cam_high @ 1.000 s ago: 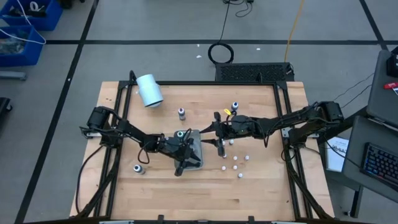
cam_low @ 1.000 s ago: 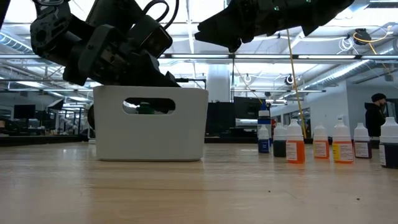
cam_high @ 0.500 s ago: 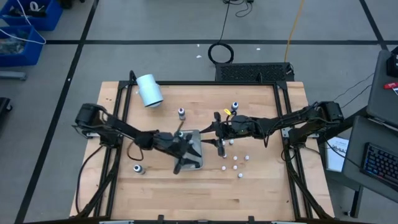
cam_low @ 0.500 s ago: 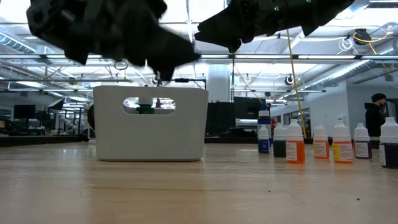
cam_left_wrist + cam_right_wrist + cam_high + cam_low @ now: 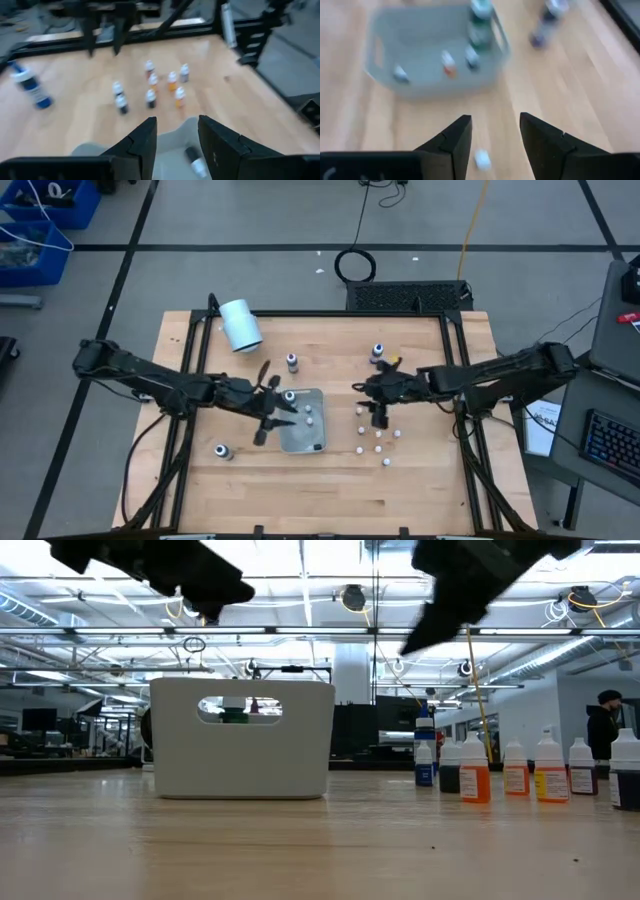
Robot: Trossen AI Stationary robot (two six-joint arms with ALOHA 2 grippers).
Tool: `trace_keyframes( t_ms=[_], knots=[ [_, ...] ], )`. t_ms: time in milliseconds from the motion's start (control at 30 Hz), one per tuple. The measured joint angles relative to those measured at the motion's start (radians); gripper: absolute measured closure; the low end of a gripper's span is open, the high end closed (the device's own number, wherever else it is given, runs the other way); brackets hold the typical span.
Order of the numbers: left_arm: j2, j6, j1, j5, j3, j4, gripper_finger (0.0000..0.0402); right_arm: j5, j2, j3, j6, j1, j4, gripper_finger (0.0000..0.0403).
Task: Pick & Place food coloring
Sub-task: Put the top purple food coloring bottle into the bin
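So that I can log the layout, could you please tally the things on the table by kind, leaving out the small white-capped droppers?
Coloured-top bottles: 4 (one inside the tray)
Tray: 1
White cylinder: 1
Total: 6

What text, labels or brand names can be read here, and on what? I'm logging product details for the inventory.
None can be read.
The food coloring bottles in the low view carry labels, but any print is too small to read.
The white bin shows no lettering.
The white cylinder shows no legible mark.
The wrist views are too blurred for any text.
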Motion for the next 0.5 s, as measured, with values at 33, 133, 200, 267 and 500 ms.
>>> trace_keyframes(
  t_ms=[33, 133, 200, 267, 500],
  knots=[
    [-0.019, 0.006, 0.001, -0.017, -0.002, -0.026, 0.0258, 0.022, -0.011, 0.0, 0.035, 0.002, -0.063, 0.0248],
    [-0.072, 0.04, 0.001, -0.034, -0.052, 0.019, 0.0265, 0.037, -0.024, 0.0, 0.139, -0.011, -0.23, 0.0248],
    [-0.112, 0.054, 0.004, -0.045, -0.118, 0.089, 0.027, 0.028, -0.012, 0.0, 0.183, -0.02, -0.293, 0.0248],
    [-0.156, 0.049, 0.011, -0.076, -0.196, 0.174, 0.0275, 0.027, 0.01, 0.0, 0.199, -0.023, -0.339, 0.0248],
    [-0.317, -0.021, 0.041, -0.167, -0.479, 0.481, 0.029, 0.025, 0.047, 0.0, 0.179, -0.026, -0.355, 0.0248]
  ],
)
